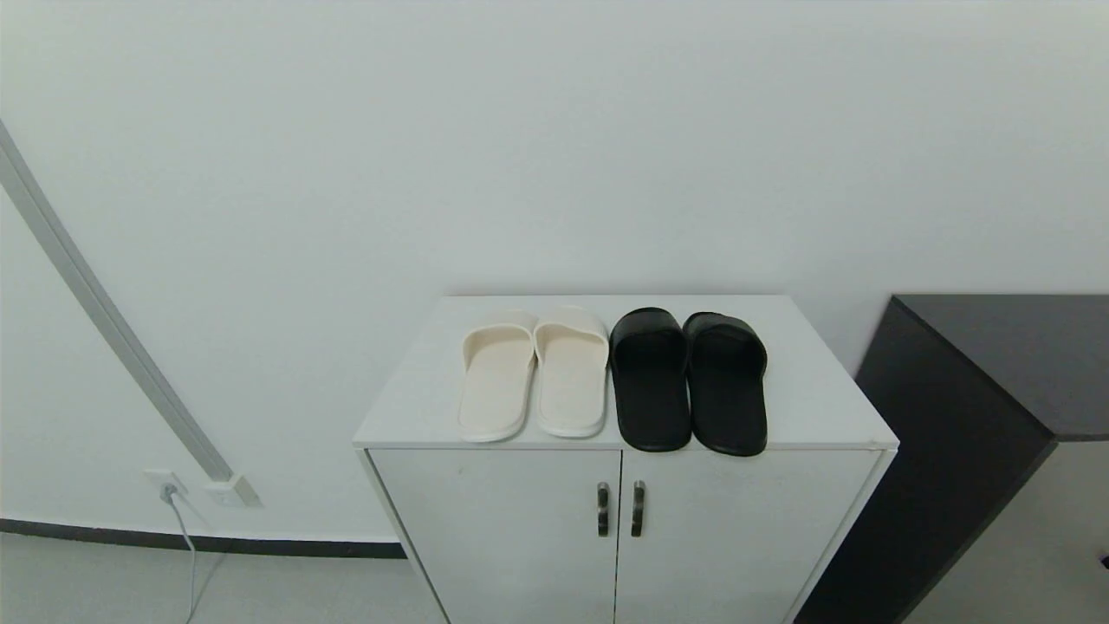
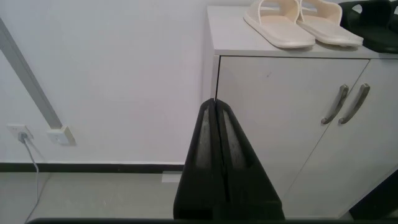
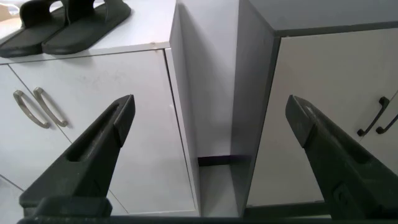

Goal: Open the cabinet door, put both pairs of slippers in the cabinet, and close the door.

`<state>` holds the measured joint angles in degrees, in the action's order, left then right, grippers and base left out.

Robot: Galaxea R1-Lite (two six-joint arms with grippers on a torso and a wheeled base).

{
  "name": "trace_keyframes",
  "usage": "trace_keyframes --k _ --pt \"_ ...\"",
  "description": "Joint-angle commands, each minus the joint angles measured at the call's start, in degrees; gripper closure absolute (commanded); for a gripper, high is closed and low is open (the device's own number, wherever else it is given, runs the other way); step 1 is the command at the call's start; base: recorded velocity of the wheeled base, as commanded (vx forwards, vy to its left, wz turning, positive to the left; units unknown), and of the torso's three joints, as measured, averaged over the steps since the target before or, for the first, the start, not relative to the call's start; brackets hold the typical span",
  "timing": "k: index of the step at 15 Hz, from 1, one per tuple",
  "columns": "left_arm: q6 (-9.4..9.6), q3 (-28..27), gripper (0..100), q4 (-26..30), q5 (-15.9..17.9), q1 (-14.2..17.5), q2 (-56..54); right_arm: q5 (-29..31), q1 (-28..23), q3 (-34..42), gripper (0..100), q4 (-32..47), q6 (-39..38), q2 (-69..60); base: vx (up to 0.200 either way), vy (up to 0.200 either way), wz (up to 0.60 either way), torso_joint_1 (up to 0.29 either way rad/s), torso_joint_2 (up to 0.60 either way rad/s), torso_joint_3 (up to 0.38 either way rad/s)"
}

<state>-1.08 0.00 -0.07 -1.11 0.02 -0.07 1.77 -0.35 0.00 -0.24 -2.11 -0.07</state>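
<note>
Left gripper (image 2: 216, 107): nearest to my left wrist camera. I see its two dark fingers pressed flat together with nothing between them. It hangs out in front of the white cabinet's (image 1: 511, 537) left front corner and is not touching it.
Right gripper (image 3: 210, 106): its fingers are spread wide with nothing in their grasp. It points at the narrow gap (image 3: 214, 93) between the white cabinet and its neighbour, apart from both.
Cabinet doors (image 1: 719, 537): I see both shut and meeting at a middle seam.
Handles (image 1: 620, 509): two metal bars stand upright, side by side, one on each side of the seam near the doors' upper edge.
Cream slippers (image 1: 533, 373): the pair lies flat on the cabinet top, on its left half. The two are side by side and touching, with toes toward the wall and heels at the front edge.
Black slippers (image 1: 689, 381): this pair lies just right of the cream pair, facing the same way, with heels right at the front edge. The inner black slipper seems to touch the inner cream one.
Dark cabinet (image 1: 970, 416): it stands to the right of the white cabinet. Its side and top are dark and its front is grey.
Wall socket (image 1: 165, 484): it sits low on the wall, left of the cabinet, with a white cable (image 1: 189, 555) plugged in and hanging to the floor.
Grey conduit (image 1: 95, 303): it runs slanting down the wall to a small box beside the socket.
</note>
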Motion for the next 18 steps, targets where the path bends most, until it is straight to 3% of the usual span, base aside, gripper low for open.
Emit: trace_keyframes --k 1,18 --pt "-0.06 0.0 100 0.0 0.0 0.0 0.1 0.0 0.0 0.0 0 0.0 0.1 0.1 0.0 0.0 0.0 0.0 0.0 0.0" --pt "-0.5 0.0 100 0.0 -0.1 0.0 0.1 -1.8 0.0 -0.1 0 -0.1 2.6 0.1 0.0 0.0 0.0 0.0 0.0 0.0"
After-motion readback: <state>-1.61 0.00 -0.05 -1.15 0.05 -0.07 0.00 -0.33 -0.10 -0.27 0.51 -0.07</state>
